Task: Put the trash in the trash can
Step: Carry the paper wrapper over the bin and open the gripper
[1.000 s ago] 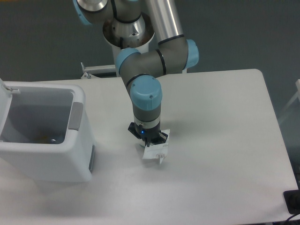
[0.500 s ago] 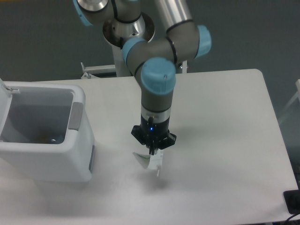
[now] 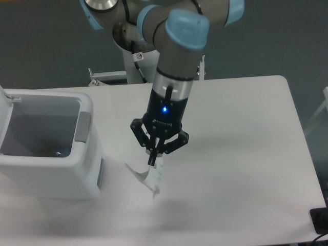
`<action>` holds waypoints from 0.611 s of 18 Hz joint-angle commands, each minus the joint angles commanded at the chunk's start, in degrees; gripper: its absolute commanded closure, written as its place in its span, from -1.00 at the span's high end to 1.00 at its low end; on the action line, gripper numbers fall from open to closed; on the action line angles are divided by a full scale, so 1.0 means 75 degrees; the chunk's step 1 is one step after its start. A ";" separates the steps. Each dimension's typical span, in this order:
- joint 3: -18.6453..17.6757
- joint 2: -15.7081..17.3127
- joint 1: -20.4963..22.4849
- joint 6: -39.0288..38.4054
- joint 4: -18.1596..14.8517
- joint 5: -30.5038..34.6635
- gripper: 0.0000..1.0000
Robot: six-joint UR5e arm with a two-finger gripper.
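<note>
Above white table (image 3: 246,133), gripper-held wrapper (image 3: 148,177)

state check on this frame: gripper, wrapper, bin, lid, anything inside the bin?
gripper: shut on the wrapper, raised above the table
wrapper: pinched at its top edge, hanging clear of the table
bin: upright on the table, open
lid: swung up, open
bin contents: something small at the bottom, too dim to identify

A white table (image 3: 246,154) with rounded corners fills most of the view, evenly lit with soft, faint shadows. Behind it is a plain dark blue-grey floor (image 3: 46,46). A small white metal bracket (image 3: 105,77) sits at the table's far edge. A dark object (image 3: 320,220) shows at the lower right corner.
</note>
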 joint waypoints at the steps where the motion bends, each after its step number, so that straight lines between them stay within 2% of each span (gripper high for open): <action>1: 0.0024 0.0210 -0.0024 -0.0058 0.0000 -0.0292 -1.00; 4: -0.0022 0.0679 -0.0140 -0.0117 -0.0012 -0.0972 -1.00; 8: -0.0128 0.1172 -0.0678 -0.0129 -0.0105 -0.1174 -1.00; 11: -0.0583 0.1360 -0.1101 -0.0083 -0.0082 -0.1151 -1.00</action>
